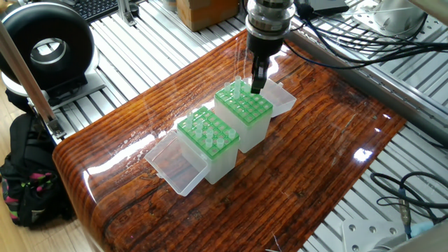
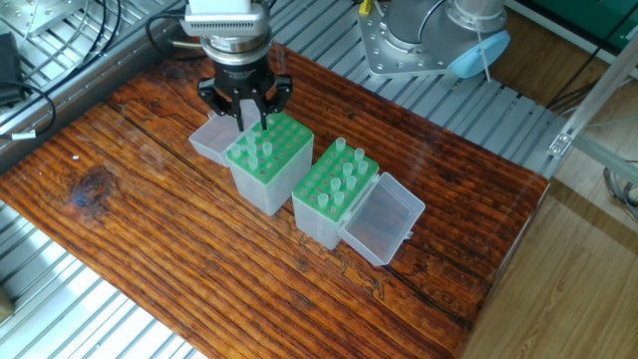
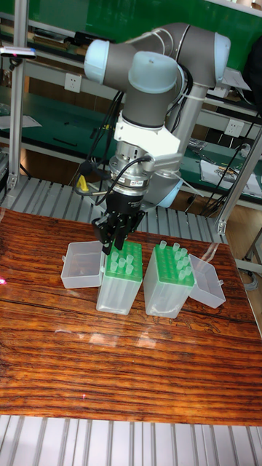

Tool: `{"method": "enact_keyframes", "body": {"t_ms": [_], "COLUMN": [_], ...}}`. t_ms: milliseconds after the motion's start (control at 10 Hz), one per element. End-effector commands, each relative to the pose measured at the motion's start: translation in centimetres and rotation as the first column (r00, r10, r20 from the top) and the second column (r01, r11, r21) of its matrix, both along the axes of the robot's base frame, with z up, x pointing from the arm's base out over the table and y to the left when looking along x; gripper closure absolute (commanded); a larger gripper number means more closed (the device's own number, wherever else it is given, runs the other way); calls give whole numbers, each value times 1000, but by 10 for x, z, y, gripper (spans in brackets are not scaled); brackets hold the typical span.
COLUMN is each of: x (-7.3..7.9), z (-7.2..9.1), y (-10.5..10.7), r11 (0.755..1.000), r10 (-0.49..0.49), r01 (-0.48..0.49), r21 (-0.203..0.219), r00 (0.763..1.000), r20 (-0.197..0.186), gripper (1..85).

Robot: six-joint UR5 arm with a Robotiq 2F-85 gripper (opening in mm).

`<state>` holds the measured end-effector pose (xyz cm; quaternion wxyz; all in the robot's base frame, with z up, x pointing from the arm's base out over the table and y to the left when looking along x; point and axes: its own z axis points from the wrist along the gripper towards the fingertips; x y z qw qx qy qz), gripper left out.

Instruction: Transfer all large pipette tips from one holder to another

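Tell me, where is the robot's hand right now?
In the other fixed view, the hand hangs right over the far edge of the left green rack, next to that rack's open clear lid.
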<state>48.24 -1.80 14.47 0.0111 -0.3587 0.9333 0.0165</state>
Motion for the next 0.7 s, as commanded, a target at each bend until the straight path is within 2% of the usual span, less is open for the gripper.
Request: {"method": "enact_keyframes", "body": {"t_ms": [0,600], "x": [3,9], "z": [2,-4], "y": [9,8], "r11": [1000,1000], "r10": [-12,-17], "r01": [12,17], "r21": [20,-3], "r00": [1000,1000], "r20": [-2,14], "gripper": [490,490]}}
